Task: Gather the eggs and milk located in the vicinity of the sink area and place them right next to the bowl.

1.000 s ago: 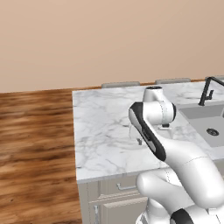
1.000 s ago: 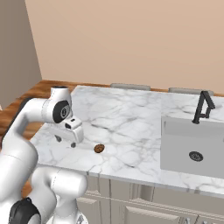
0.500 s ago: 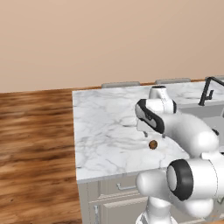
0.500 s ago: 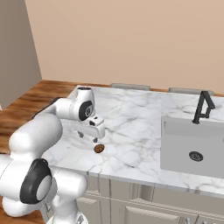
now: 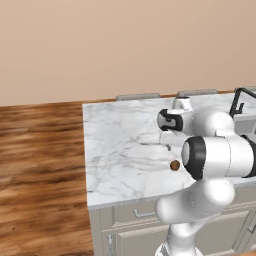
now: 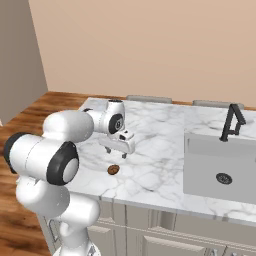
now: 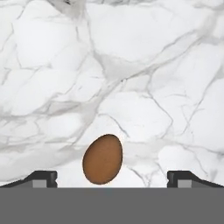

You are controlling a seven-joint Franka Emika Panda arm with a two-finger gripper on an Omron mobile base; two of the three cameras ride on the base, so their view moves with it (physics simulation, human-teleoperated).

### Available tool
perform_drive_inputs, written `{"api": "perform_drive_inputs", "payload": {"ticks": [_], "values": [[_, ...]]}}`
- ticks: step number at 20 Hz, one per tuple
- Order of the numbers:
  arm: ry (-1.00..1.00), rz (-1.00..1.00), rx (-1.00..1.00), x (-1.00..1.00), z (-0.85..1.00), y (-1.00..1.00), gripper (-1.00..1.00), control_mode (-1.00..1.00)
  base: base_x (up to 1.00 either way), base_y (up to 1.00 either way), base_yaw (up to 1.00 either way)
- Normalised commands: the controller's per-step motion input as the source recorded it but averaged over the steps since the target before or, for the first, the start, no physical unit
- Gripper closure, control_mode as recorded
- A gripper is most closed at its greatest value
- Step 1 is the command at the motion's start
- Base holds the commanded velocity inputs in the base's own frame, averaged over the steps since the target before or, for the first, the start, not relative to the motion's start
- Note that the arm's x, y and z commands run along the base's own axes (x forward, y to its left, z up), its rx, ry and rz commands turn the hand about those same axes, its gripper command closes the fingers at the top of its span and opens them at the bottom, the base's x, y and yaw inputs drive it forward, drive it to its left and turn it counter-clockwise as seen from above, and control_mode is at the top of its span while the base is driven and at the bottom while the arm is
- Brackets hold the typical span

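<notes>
A brown egg point(image 7: 103, 158) lies on the white marble counter point(image 7: 131, 65), close to its front edge point(image 6: 113, 170) point(image 5: 174, 165). My gripper point(image 7: 111, 177) hangs open just above it, pointing down, and the egg sits low between the two fingertips point(image 7: 42, 177), untouched. From the side, the gripper point(image 6: 116, 151) stands slightly behind the egg with nothing in it. The sink area point(image 6: 220, 167), a grey basin with a black faucet point(image 6: 231, 122), lies to the right. The milk and the bowl are out of view.
The marble counter point(image 5: 120, 145) ends at a left edge over wooden floor point(image 5: 40, 165). Cabinet drawers point(image 6: 165, 235) run below the front edge. My own bulky arm links point(image 5: 220, 155) stay clear of the space between the egg and the sink.
The arm has swung right along the counter, carrying the gripper from the left side to just above the brown egg. The jaws stayed open and the egg has not moved.
</notes>
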Motion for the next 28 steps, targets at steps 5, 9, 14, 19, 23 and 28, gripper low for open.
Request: {"api": "perform_drive_inputs", "payload": {"ticks": [5,9,14,19,23,28], "values": [[0.00,0.00,0.00,-0.01,-0.31,0.00,-1.00,-1.00,0.00,0.00,0.00],[0.01,-0.03,0.00,-0.32,-0.27,0.08,-1.00,-1.00,0.00,0.00,0.00],[0.00,-0.02,0.00,-0.37,-0.21,0.19,-1.00,-1.00,0.00,0.00,0.00],[0.00,-0.03,0.00,-0.12,-0.14,0.05,-1.00,-1.00,0.00,0.00,0.00],[0.00,0.00,0.00,0.44,-0.08,-0.13,-1.00,-1.00,0.00,0.00,0.00],[0.00,0.00,0.00,0.44,-0.02,-0.06,-1.00,-1.00,0.00,0.00,0.00]]}}
